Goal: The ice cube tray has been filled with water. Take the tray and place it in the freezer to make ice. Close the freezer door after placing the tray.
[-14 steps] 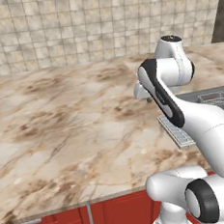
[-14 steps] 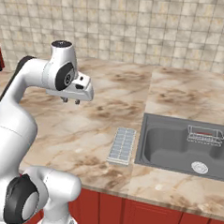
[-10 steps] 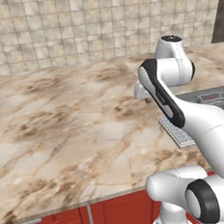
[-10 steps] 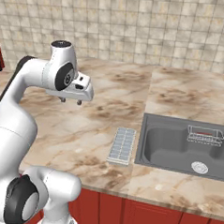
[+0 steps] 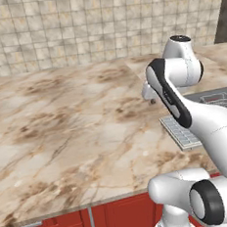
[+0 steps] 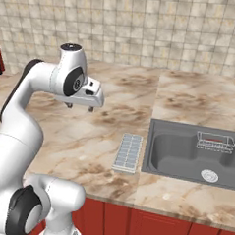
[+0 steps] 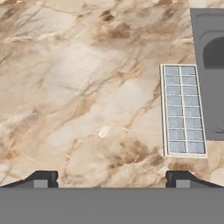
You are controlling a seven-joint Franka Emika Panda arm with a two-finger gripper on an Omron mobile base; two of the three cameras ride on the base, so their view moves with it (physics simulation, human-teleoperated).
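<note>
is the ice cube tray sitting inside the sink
No, the ice cube tray lies flat on the marble counter, just beside the sink.

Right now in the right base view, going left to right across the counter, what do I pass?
gripper → ice cube tray → sink → wire sink basket
</note>
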